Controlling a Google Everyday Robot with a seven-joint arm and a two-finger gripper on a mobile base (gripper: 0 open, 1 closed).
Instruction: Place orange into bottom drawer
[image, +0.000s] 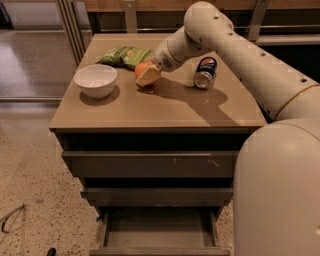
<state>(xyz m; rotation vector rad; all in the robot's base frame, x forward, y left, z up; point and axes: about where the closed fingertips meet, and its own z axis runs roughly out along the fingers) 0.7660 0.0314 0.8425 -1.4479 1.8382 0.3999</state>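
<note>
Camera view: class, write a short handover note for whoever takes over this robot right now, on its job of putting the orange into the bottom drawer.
Gripper: low over the cabinet top, right against the orange; a firm hold cannot be confirmed.
Orange: toward the back of the top, between the white bowl and the can, by the green bag.
Bottom drawer: pulled open, nothing visible inside.
Done: drawer open, gripper at the orange.
Left: secure it, lift, lower it into the drawer, release.

At upper centre, the gripper (148, 76) hid part of the orange (140, 68); the bottom drawer (160, 229) ran past the lower edge.
</note>
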